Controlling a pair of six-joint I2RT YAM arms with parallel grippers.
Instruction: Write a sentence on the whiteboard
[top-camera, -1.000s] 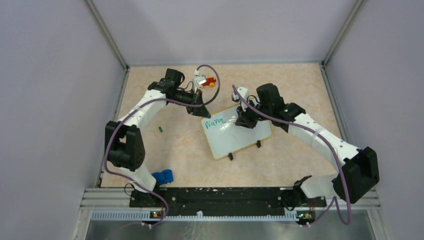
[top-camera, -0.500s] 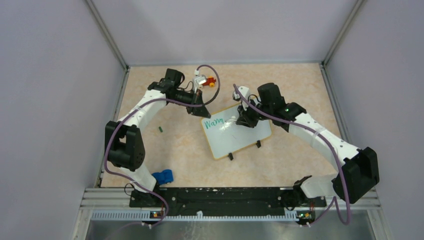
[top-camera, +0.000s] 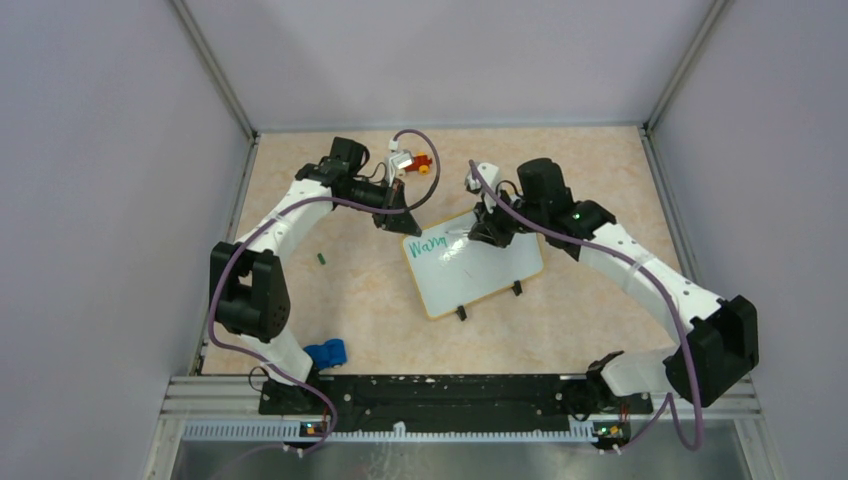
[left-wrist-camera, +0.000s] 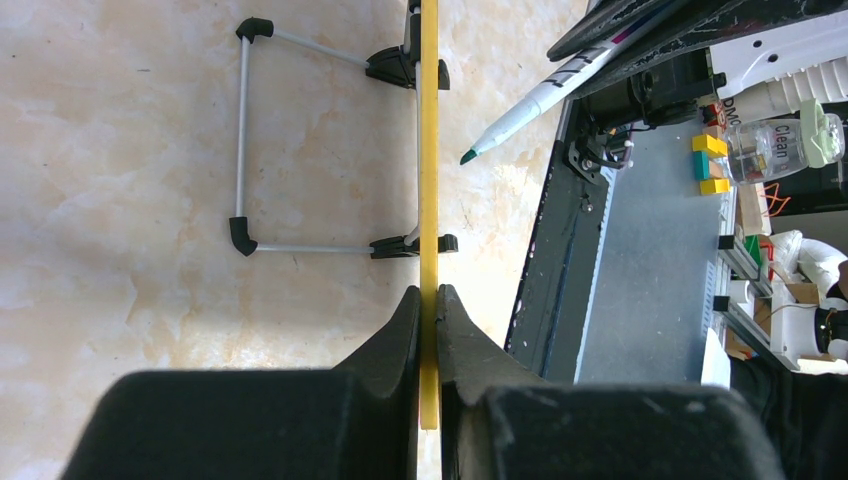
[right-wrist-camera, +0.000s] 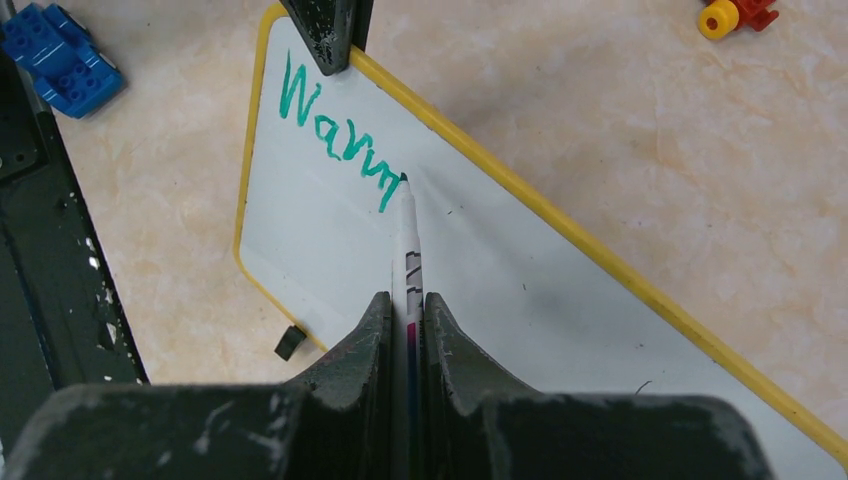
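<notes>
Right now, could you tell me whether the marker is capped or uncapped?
Uncapped: the marker shows a bare green tip, beside the green lettering on the whiteboard.

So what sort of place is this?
Probably a robot test booth in a lab: two arms bolted to a table's edge, plain walls on metal rails enclosing it, and a stray blue toy block.

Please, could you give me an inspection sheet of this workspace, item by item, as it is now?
Surface: beige marbled table.
Job's things: whiteboard near the middle; the sentence reads only "Warm", in green.
Clutter: blue brick, small green piece, red and yellow toy.
Grippers: left gripper shut on the whiteboard's yellow rim; right gripper shut on the marker, tip by the last letter.
Cables: purple cables along both arms, one looped above the left wrist.
Surroundings: grey walls on three sides.
</notes>
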